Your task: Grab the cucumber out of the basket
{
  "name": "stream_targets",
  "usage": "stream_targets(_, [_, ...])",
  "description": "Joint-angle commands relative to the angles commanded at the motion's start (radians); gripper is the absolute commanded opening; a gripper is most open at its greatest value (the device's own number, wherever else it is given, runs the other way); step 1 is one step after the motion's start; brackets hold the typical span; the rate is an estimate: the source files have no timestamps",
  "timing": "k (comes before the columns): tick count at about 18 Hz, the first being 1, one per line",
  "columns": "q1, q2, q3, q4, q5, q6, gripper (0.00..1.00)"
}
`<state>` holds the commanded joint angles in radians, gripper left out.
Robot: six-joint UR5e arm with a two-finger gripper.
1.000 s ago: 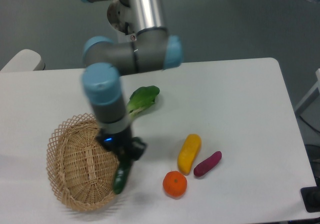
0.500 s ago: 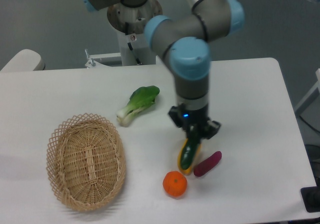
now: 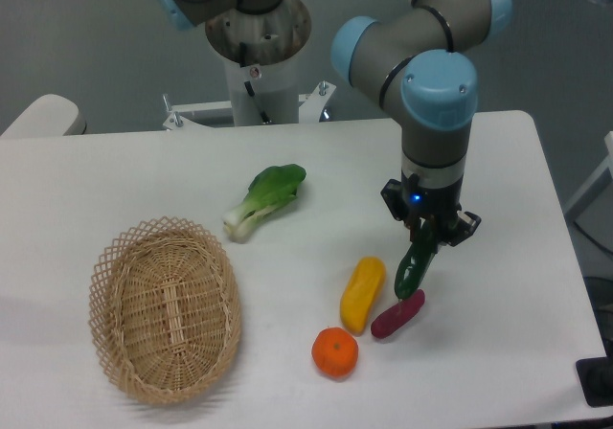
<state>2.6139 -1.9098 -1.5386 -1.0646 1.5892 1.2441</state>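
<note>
No writing is showing anywhere. Right of centre, the gripper (image 3: 427,235) is clamping the top of the cucumber (image 3: 414,264), which is hanging tilted above the purple sweet potato (image 3: 397,315), beside the yellow vegetable (image 3: 362,294). An orange (image 3: 335,352) is sitting lower centre, bok choy (image 3: 264,199) mid-frame, the basket (image 3: 165,310) lower left.

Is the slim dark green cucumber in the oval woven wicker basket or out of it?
Out. The slim dark green cucumber hangs from the gripper, shut on it, above the purple sweet potato; the oval woven wicker basket sits far left.
</note>
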Motion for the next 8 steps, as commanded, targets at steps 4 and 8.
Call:
stream_targets(4, [-0.002,0.0,0.002,0.002,-0.008,0.0,0.18])
stream_targets(8, [-0.002,0.0,0.002,0.002,-0.008,0.0,0.18])
